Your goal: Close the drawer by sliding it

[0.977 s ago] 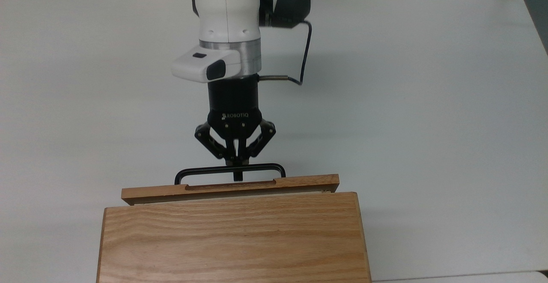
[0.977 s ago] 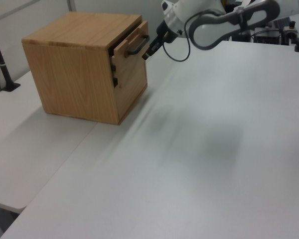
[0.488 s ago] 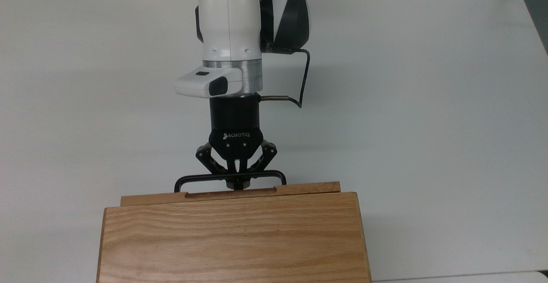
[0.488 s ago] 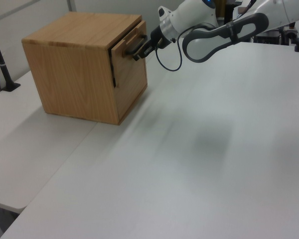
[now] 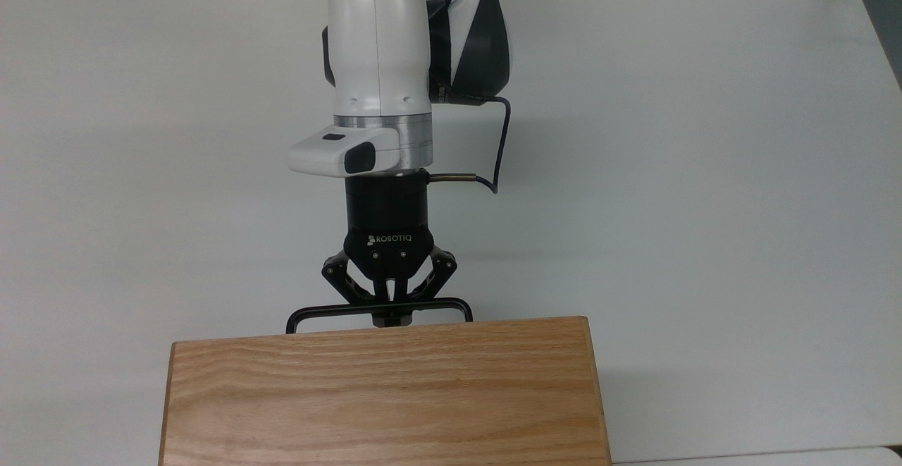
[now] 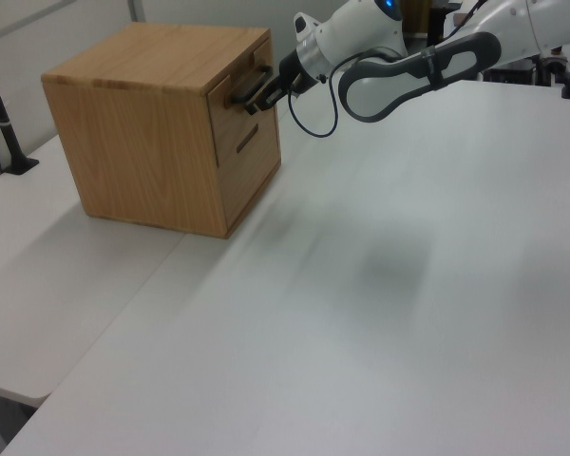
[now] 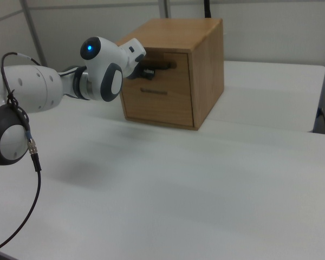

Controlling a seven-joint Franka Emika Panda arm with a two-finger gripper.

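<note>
The drawer (image 6: 224, 110) is the upper one in the oak cabinet (image 5: 380, 388), and its wooden front (image 7: 179, 72) sits flush with the casing. In the top view the cabinet's lid hides the front, and the black bar handle (image 5: 380, 308) sticks out past the edge. My gripper (image 5: 391, 321) is shut, its closed fingertips reaching past the middle of the handle's bar (image 6: 250, 87) toward the drawer front. My gripper (image 6: 266, 92) comes in from the left view's right; in the right view my gripper (image 7: 147, 71) comes from the left.
The cabinet stands on a white table (image 5: 705, 170), close to the table's near edge in the top view. Below the drawer is a second one with a slot grip (image 7: 154, 92). A black post (image 6: 0, 114) stands at the left view's left.
My gripper has pushed toward the cabinet, and the drawer, which stuck out by a strip a second ago, has slid in until its front is flush with the casing.
</note>
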